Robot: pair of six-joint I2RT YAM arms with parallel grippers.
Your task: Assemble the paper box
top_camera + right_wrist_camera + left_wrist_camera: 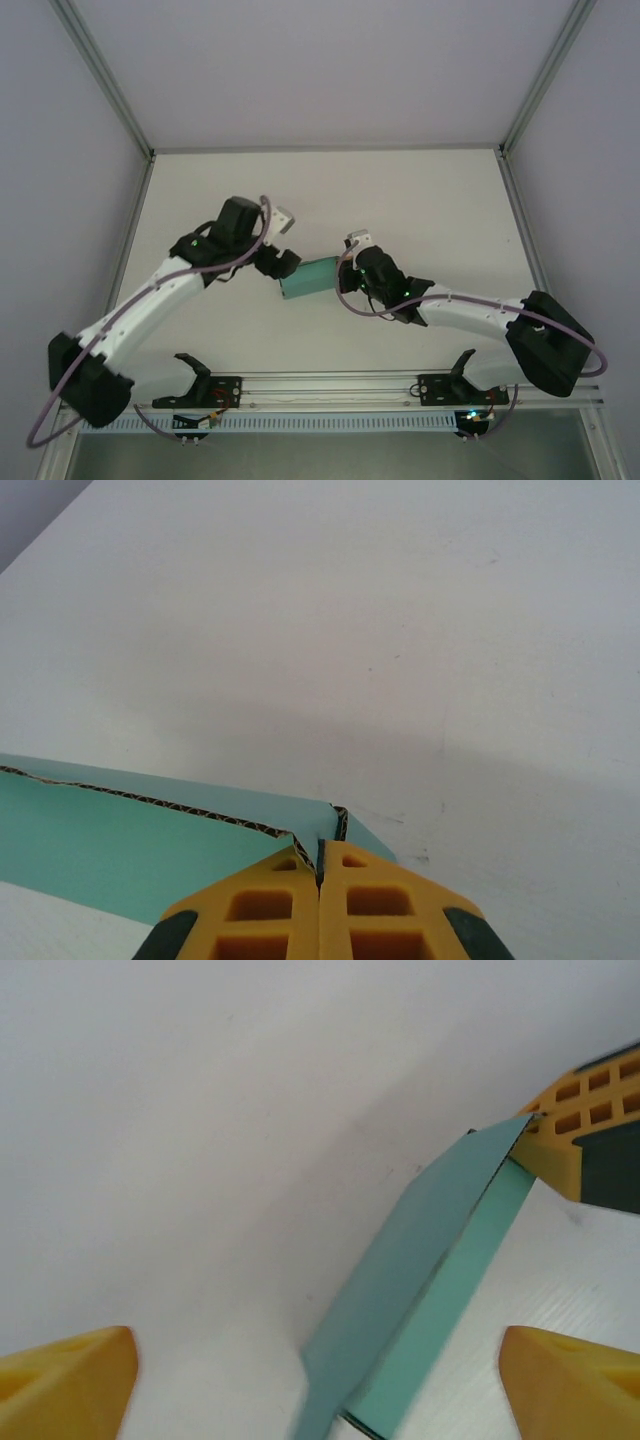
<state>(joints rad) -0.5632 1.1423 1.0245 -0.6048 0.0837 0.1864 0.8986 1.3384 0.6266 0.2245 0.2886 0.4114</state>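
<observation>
Teal card is what you have between your two arms: the paper box (308, 278) sits near the middle of the desk (420, 200), angled, with the left arm (200, 262) at one end and the right arm (450, 305) at the other.

On the left, your jaws are released and spread wide. In the left wrist view a yellow fingertip (70, 1375) stands at each lower corner, and the box runs up through the gap and touches neither. That straddle looks like a set-up to close across the long panel or to press it square.

In the middle, the box shows one broad face and a narrow side wall, so it reads as partly formed rather than flat. Whether its near end rests on the desk I cannot tell.

On the right, your jaws are clenched on the box's far corner, pads (270, 920) together with the raw corrugated edge (150, 802) pinched between them. That grip probably serves as the anchor, steadying the card while the left side works.
</observation>
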